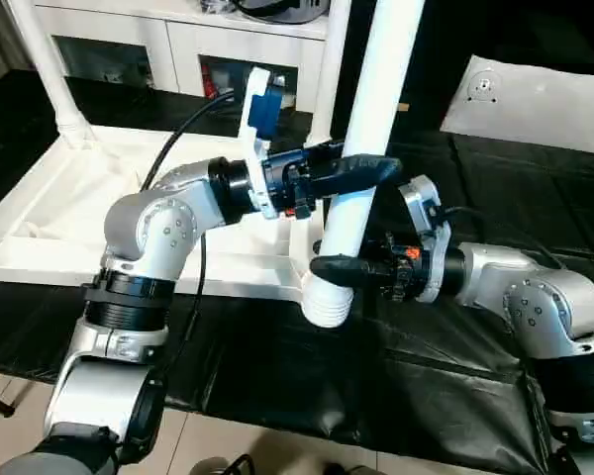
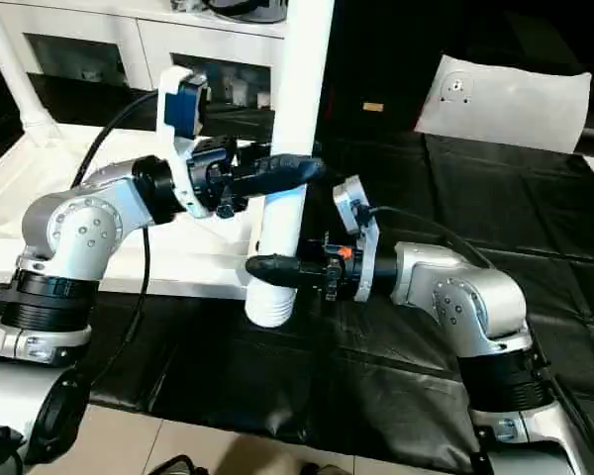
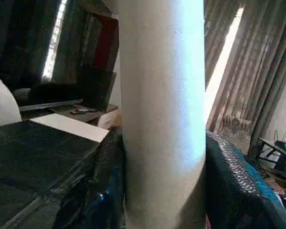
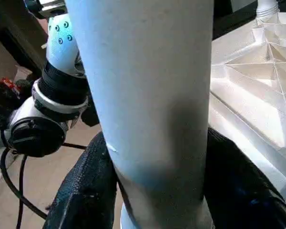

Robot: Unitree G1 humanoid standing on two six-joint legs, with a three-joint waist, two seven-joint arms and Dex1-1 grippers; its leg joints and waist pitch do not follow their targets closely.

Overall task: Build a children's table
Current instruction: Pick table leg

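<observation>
White plastic is everything the task turns on here: one long tapered leg (image 1: 371, 129) stands nearly upright over the near corner of the upturned table top (image 1: 69, 213), its ribbed threaded end (image 1: 327, 302) just at or over the corner socket, which the leg itself hides, so I cannot tell whether the thread has caught. The left gripper (image 1: 361, 170) is clamped around the leg higher up, its black fingers (image 3: 229, 176) pressed against both sides of the shaft. The right gripper (image 1: 339, 269) sits lower, just above the ribbed end, with its fingers (image 4: 83, 191) wrapped on either side of the leg and seemingly touching it; whether that lower grip is firm is not clear. Another leg (image 1: 45, 69) already stands in the far left corner socket. The main risk, as I judge it, is cross-threading: the leg leans slightly, and if it is turned or pushed while off-axis the ribs could jam or skip rather than seat. Two grips on one smooth tapered shaft could also fight each other, twisting the leg or letting it slide through the pads. A hard downward push might shove the light top across the black cloth (image 1: 426, 386), moving the socket out from under the leg.
</observation>
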